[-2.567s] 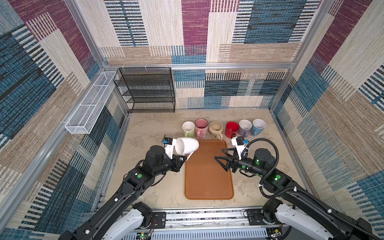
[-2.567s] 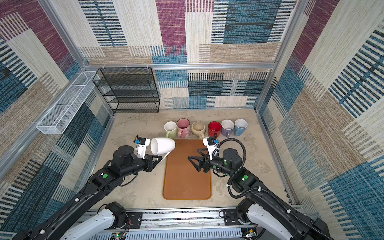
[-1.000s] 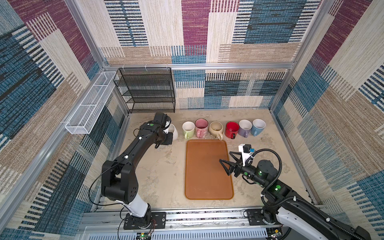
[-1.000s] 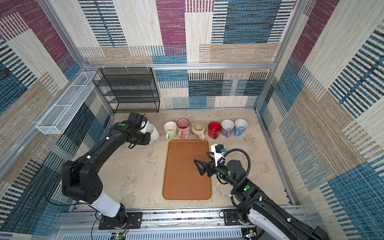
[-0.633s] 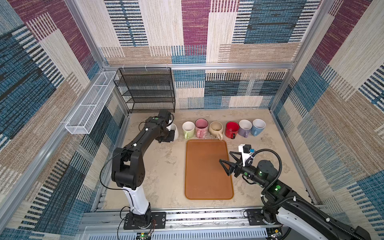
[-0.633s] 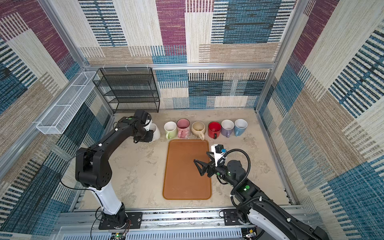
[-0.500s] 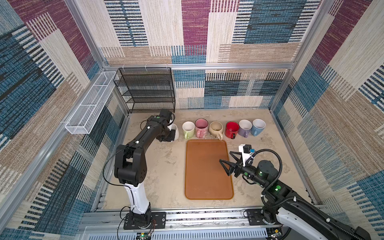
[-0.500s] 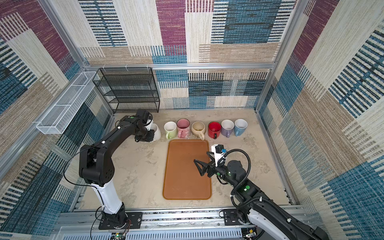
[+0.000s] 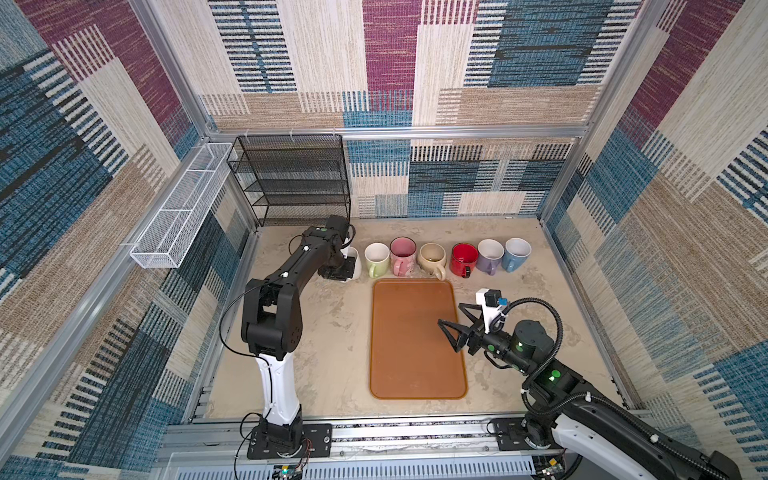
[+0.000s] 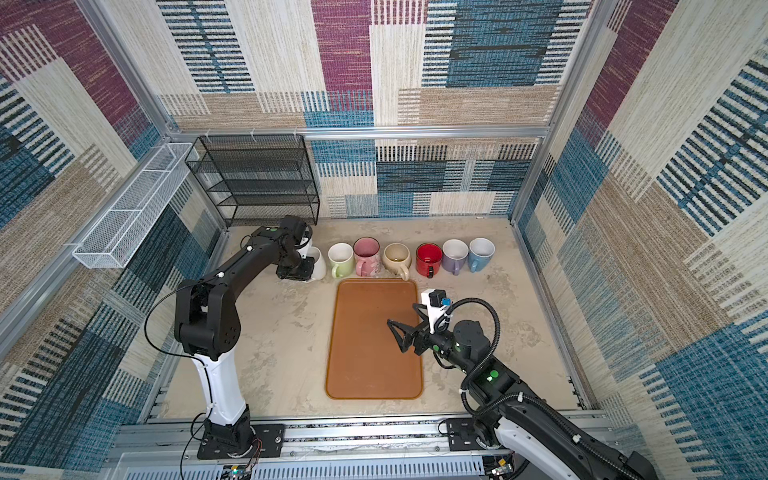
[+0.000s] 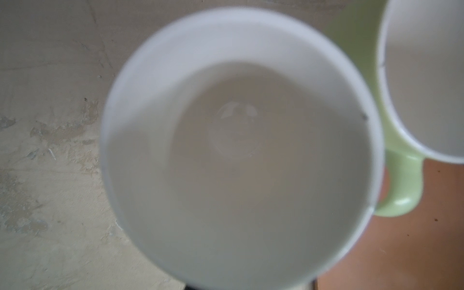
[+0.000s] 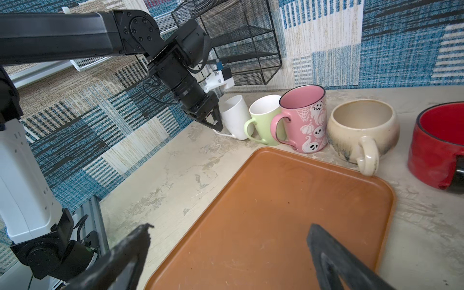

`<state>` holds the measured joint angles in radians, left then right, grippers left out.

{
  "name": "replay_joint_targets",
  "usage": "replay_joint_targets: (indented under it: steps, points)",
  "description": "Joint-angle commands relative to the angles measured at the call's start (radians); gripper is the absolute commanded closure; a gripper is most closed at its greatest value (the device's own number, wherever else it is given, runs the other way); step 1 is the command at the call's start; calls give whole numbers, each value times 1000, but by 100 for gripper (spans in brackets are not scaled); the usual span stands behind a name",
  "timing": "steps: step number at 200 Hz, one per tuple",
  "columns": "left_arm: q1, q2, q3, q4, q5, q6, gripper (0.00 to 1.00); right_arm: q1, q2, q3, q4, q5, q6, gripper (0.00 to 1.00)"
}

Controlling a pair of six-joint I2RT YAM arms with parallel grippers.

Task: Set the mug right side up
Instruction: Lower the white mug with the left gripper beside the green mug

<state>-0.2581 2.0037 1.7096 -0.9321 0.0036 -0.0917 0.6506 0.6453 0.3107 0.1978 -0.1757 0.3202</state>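
Patterned fabric walls are enclosing a mottled beige surface (image 9: pixel 332 332), and a row of mugs is standing along its back edge. In both top views the left arm's wrist is covering most of the white mug (image 9: pixel 356 257), so only a sliver is showing. The mug is sitting upright, mouth up, at the row's left end, just beside the green mug (image 12: pixel 263 118). Its plain white inside is filling the left wrist view, blurred, with nearly the whole rim in view. The left claw (image 12: pixel 216 123) is pinching its thin handle, tips almost closed and hiding most of it. The right claw (image 9: pixel 451 314) is hanging spread wide above the brown tray (image 9: pixel 415 374), holding nothing.
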Motion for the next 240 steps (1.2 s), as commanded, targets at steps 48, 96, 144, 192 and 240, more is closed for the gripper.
replay_joint_targets:
  steps: [48,96,144,192,240]
  points:
    - [-17,38,53,-22,-20,-2,100,1,-11,-4,39,7,-4,0]
    - [-21,44,51,-28,-31,-9,100,1,-19,-5,39,2,-4,0]
    - [-26,56,53,-28,-30,-16,96,1,-40,-13,30,-1,0,0]
    - [-30,52,38,-25,-28,-19,78,1,-44,-16,29,-3,-4,0]
    - [-38,30,24,-25,-27,-11,65,1,-60,-19,29,-7,-12,0]
